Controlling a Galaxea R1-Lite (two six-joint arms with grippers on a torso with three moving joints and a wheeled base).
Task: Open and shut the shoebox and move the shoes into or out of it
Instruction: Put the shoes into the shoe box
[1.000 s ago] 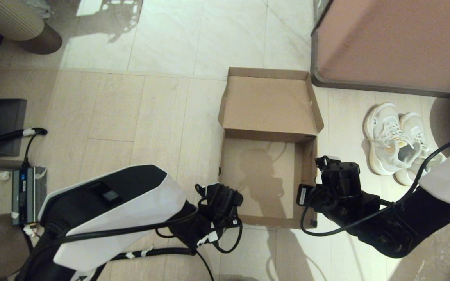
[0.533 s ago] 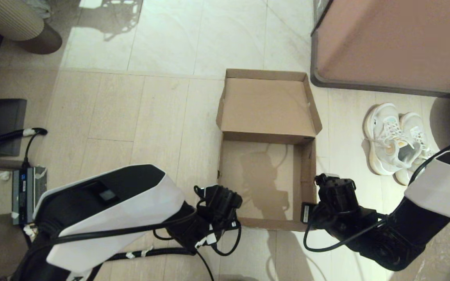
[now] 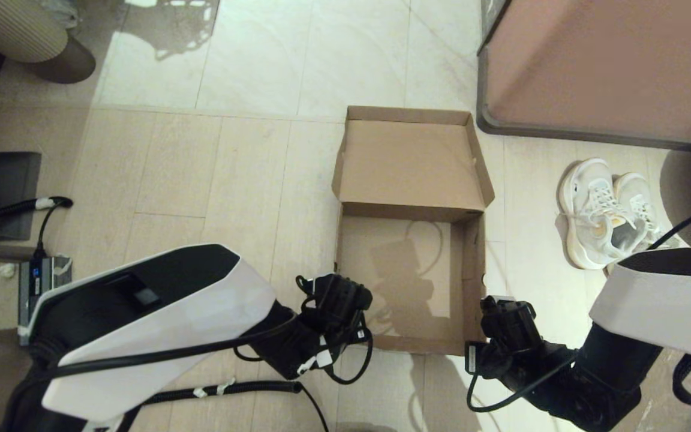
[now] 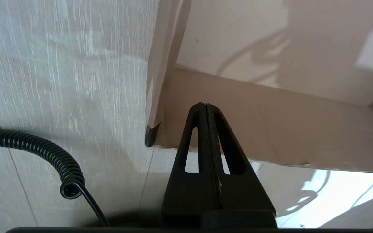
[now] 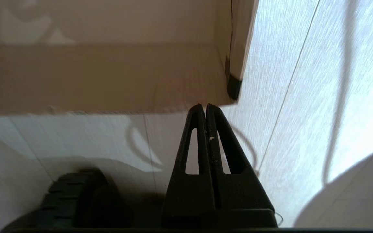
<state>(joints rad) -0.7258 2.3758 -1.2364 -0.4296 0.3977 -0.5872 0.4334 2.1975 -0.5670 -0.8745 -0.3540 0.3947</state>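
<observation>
Shoebox (image 3: pixel 411 228) on the floor (image 3: pixel 213 168), lid thrown back flat toward the far side, tray bare inside. Shoes (image 3: pixel 609 219) side by side on the floor to the box's right, near the cabinet (image 3: pixel 609 66), untouched and well apart from both arms. Over the last second: right end effector (image 3: pixel 504 315) drawn back from beside the box's right wall to just off the near right corner, fingers clenched together on nothing in the right wrist view (image 5: pixel 205 108), the black-taped corner just ahead. Lid stayed at the same angle in that time. Left end effector (image 3: pixel 336 300) barely shifted, parked at the near left corner, likewise pinched shut and empty (image 4: pixel 205 106), tip just above the front wall. Meaning, as a judgement: opening finished, both arms pulling clear of the cardboard, loading not yet begun. Likely next: right arm out toward the shoes, fingers to spread first. Risk worth noting: the near wall close under both tips, easily nudged and the light box skidded on smooth tile.
</observation>
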